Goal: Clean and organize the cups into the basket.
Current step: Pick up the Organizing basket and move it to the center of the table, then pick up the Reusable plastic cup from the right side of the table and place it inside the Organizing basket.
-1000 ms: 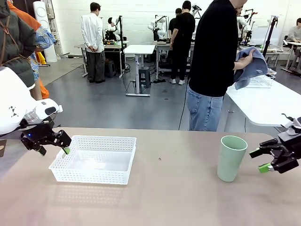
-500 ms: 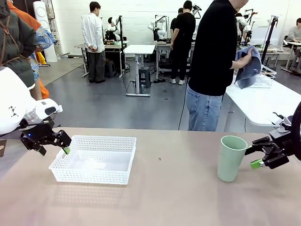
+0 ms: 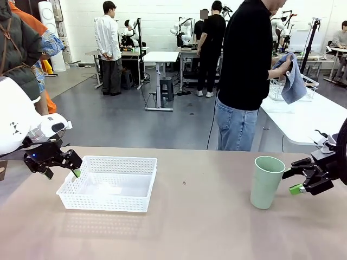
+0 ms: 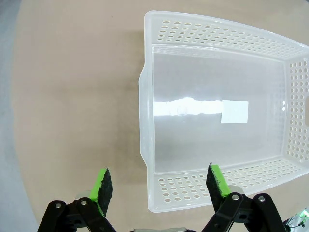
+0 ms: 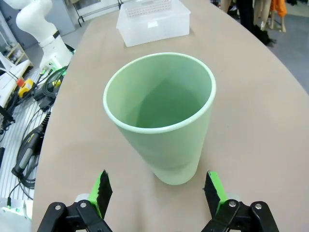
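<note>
Front: our right hand (image 3: 291, 180) gapes empty just beside the upright mint cup (image 3: 267, 183) on the table (image 3: 190, 227). Left wrist: our left hand (image 4: 159, 186), open and empty, hangs over the basket's (image 4: 217, 36) corner. Right wrist: we see the cup ahead, untouched.

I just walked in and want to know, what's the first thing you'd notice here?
A pale mint green cup stands upright on the right of the tan table, with the right arm's jaws open close beside it, not gripping. On the left sits an empty white basket, the left arm's jaws open at its left end. Across the table a person in black holds a blue cloth.
</note>
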{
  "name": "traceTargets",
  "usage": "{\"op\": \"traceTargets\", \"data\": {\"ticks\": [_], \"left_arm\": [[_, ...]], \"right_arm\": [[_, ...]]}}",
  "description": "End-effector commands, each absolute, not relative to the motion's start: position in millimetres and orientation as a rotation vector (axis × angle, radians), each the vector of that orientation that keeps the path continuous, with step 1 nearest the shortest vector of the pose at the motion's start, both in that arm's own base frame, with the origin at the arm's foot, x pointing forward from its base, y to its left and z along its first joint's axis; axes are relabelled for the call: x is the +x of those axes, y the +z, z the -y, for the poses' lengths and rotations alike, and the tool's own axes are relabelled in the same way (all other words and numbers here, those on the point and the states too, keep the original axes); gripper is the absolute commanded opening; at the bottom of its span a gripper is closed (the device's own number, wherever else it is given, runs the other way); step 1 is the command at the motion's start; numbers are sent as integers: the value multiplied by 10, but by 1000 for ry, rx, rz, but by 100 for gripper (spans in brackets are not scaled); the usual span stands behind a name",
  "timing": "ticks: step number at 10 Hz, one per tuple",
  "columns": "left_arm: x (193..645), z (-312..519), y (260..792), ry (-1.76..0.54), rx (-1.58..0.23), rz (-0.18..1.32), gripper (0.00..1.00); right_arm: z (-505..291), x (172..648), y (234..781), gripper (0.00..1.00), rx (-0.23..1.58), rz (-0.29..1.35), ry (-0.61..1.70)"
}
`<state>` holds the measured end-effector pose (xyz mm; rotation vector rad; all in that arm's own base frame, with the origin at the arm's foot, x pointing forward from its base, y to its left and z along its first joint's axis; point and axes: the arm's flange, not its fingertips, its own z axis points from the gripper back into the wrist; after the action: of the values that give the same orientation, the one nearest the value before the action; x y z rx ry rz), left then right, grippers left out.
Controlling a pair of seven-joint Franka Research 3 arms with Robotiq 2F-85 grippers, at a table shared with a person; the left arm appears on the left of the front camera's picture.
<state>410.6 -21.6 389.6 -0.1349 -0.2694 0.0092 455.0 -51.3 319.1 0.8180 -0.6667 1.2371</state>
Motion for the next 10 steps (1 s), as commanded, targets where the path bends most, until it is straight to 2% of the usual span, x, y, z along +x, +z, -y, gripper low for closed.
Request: {"op": "traceTargets", "data": {"ticks": [1,6,10], "left_arm": [[4147,195,3840,11,-119,248,100],[4222,198,3786,-14,-111,233,100],[4276,248,3714,-14,-83,214,100]], "right_arm": [[515,4653,2928,100,827,686,1290],[750,4627,2710,100,878,831,1307],[630,4779,2511,100,979,831,1288]]}}
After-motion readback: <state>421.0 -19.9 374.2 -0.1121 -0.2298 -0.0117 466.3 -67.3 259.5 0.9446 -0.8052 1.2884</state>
